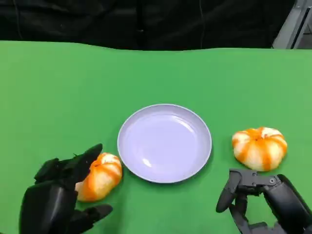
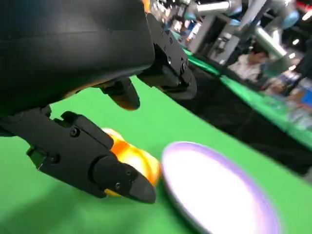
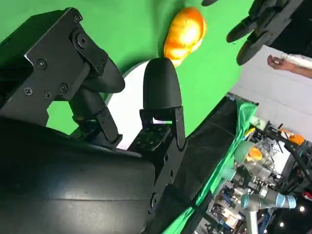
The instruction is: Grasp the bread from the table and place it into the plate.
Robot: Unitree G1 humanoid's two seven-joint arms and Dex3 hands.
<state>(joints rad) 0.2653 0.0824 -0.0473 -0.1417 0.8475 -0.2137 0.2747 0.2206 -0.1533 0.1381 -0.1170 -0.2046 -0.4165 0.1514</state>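
Observation:
Two orange-and-white striped bread rolls lie on the green table. One bread roll (image 1: 100, 176) (image 2: 131, 158) sits left of the pale lilac plate (image 1: 165, 144) (image 2: 219, 192), and the other bread roll (image 1: 259, 147) lies to its right. My left hand (image 1: 63, 195) (image 2: 92, 161) is at the left roll with fingers spread on both sides of it, not closed. My right hand (image 1: 263, 200) (image 3: 122, 112) hovers just short of the right roll, fingers apart and holding nothing. In the right wrist view the left roll (image 3: 184, 31) appears beyond the plate (image 3: 130, 105), beside the left hand's fingers (image 3: 258, 24).
The plate holds nothing. Green cloth (image 1: 73, 87) covers the table up to a dark backdrop (image 1: 146, 22) at the far edge. A person's hand (image 3: 280, 61) and other robot arms (image 2: 263, 29) stand beyond the table.

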